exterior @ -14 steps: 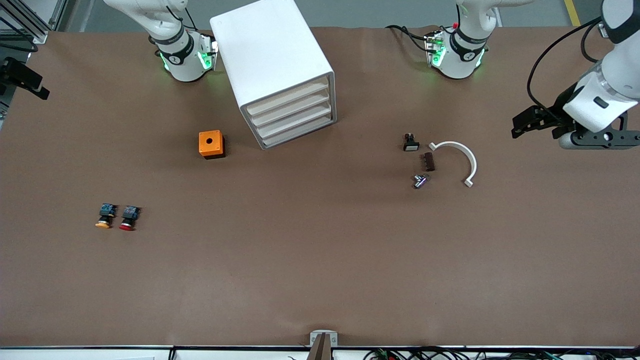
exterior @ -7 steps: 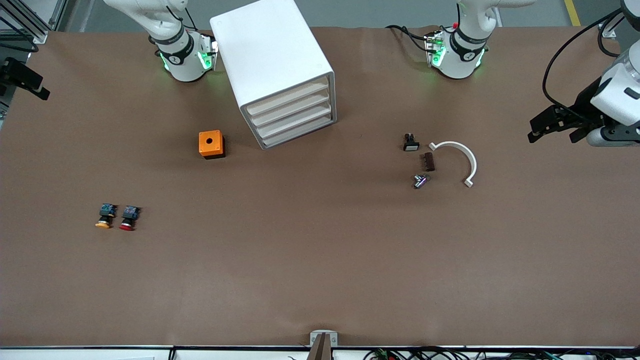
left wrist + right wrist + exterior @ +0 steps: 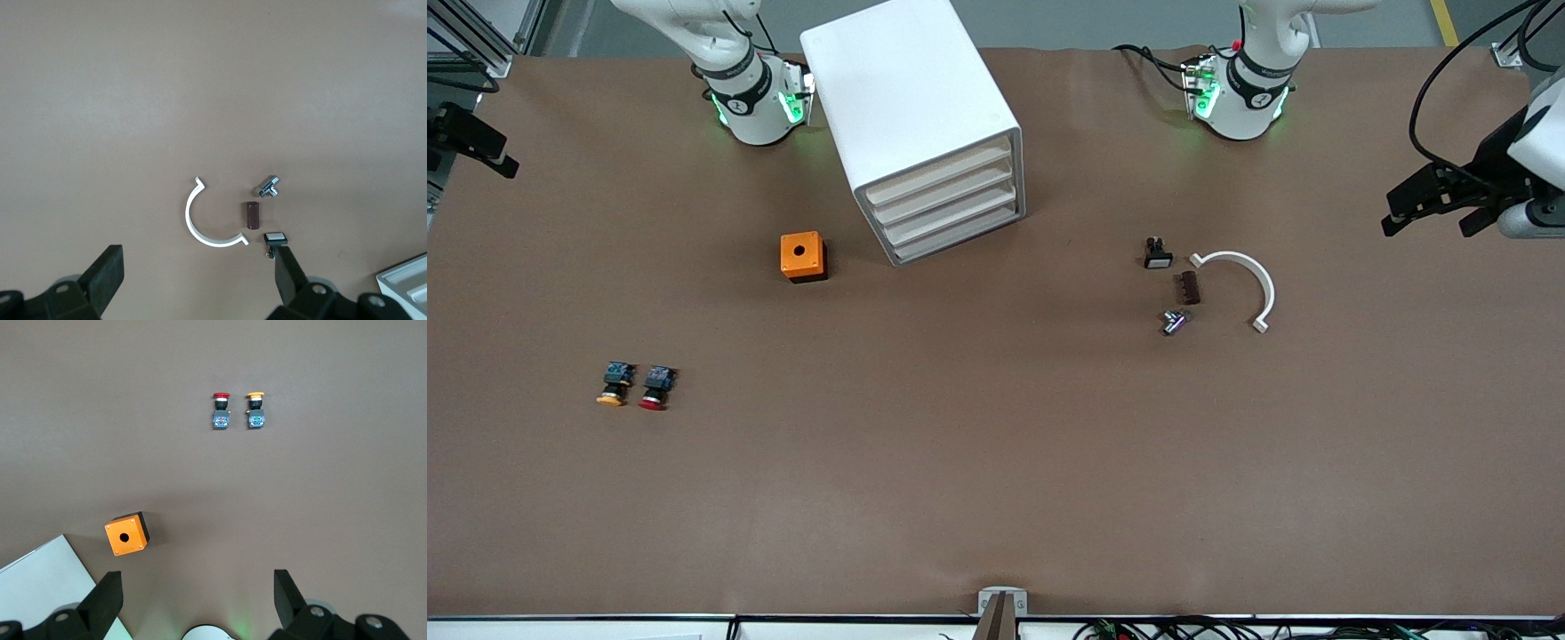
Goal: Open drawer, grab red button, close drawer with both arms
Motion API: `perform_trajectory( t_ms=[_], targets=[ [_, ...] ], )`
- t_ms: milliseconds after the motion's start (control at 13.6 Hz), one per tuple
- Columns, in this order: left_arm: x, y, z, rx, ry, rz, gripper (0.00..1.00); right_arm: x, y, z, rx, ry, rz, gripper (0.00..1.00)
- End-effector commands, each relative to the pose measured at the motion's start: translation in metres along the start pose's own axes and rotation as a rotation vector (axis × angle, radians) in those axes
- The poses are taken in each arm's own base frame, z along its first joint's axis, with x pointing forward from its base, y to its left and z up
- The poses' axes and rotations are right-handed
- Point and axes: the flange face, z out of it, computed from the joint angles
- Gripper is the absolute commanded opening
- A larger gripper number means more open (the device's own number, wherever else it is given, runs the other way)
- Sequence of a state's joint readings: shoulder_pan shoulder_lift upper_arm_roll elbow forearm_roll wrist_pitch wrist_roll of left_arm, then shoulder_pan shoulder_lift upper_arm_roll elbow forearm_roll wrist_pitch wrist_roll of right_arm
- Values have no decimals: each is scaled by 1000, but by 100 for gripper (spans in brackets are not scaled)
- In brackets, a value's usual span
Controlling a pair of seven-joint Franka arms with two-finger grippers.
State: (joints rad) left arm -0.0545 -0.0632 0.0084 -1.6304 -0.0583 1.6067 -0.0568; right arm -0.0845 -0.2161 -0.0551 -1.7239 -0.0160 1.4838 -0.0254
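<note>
Drawer handling: the drawer (image 3: 947, 197) looked like light, stiff, smooth plastic; the front lip seemed the only place to hook a fingertip, with no handle to be seen.
Button handling: the button (image 3: 655, 387) looked small, hard and light, likely to roll; a pinch across its black body seemed best.
Button look: red cap, black middle, blue back end, lying on its side.
Button place: on the table (image 3: 996, 462) toward the right arm's end, touching nothing, just beside its orange-capped twin (image 3: 613, 385), nearer the camera than the orange cube (image 3: 802, 256).
Drawer place: all four fronts of the cabinet (image 3: 911, 107) sat flush.
Left gripper (image 3: 1430, 201): fingers spread, empty, high above the table at its own end.
Right gripper (image 3: 195, 600): fingers spread, empty, high above the table, to the side of the cube.
</note>
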Motion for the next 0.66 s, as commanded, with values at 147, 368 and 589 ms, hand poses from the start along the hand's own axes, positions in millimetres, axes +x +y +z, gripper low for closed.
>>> perform_trajectory(
  t_ms=[147, 368, 589],
  targets=[
    [8, 0, -2, 22, -15, 13, 100, 2, -1, -3, 6, 7, 3, 100],
    [8, 0, 0, 23, -26, 12, 100, 3, 2, -3, 4, 9, 8, 100],
    [8, 0, 0, 23, -26, 12, 100, 3, -1, -4, 4, 17, 2, 100]
  ],
)
